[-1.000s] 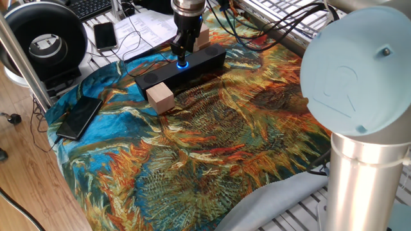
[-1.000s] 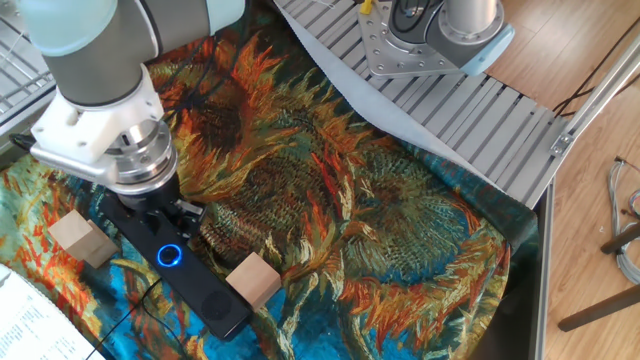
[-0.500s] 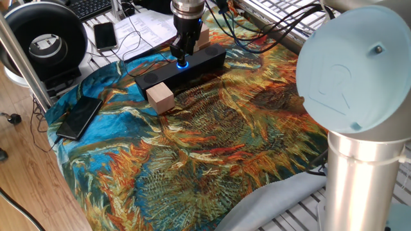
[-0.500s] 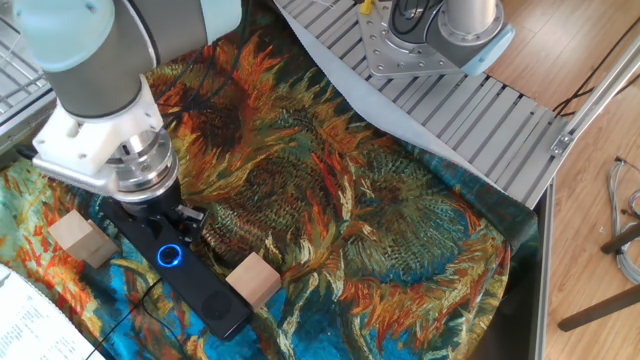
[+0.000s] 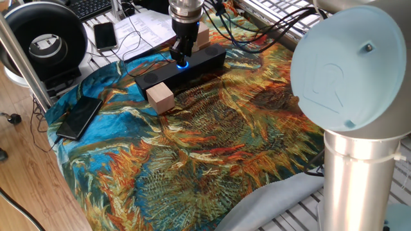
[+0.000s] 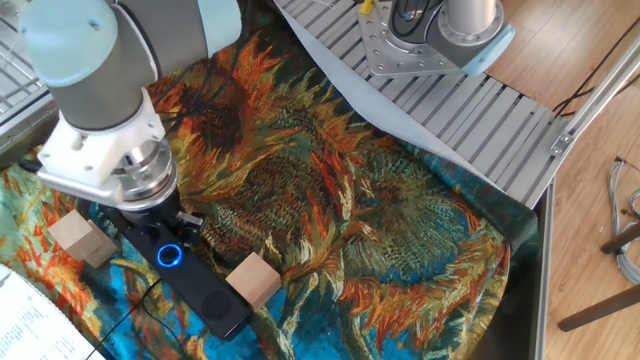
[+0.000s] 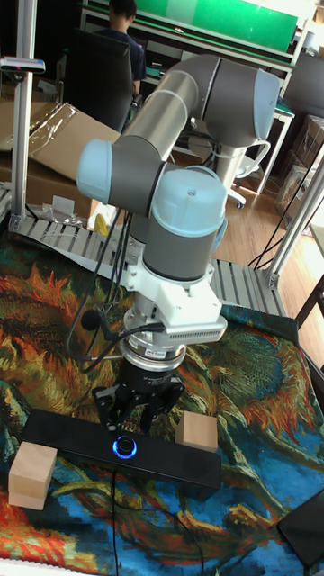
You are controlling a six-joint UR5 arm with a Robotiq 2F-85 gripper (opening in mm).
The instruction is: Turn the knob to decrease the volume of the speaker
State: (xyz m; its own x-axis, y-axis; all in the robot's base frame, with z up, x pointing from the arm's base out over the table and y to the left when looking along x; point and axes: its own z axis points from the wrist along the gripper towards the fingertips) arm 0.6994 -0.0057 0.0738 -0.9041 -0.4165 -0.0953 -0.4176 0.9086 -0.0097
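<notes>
The speaker (image 5: 192, 64) (image 6: 205, 293) (image 7: 63, 436) is a long black bar lying on the patterned cloth. The knob (image 5: 182, 63) (image 6: 169, 256) (image 7: 125, 446) glows blue on its top. My gripper (image 5: 181, 52) (image 6: 166, 226) (image 7: 133, 418) points straight down just above the knob. Its fingers (image 7: 107, 407) are spread to either side with nothing between them. In the tall fixed view the tips stop short of the dial.
A wooden block (image 5: 160, 98) (image 6: 254, 278) (image 7: 32, 474) stands in front of the speaker and a second block (image 5: 203, 34) (image 6: 82, 238) (image 7: 196, 430) behind it. A flat black phone (image 5: 79, 117) lies at the cloth's left edge. A round black fan (image 5: 45, 40) stands at the far left.
The arm has shifted slightly and the gripper has edged a little over the knob. The speaker and blocks have not moved.
</notes>
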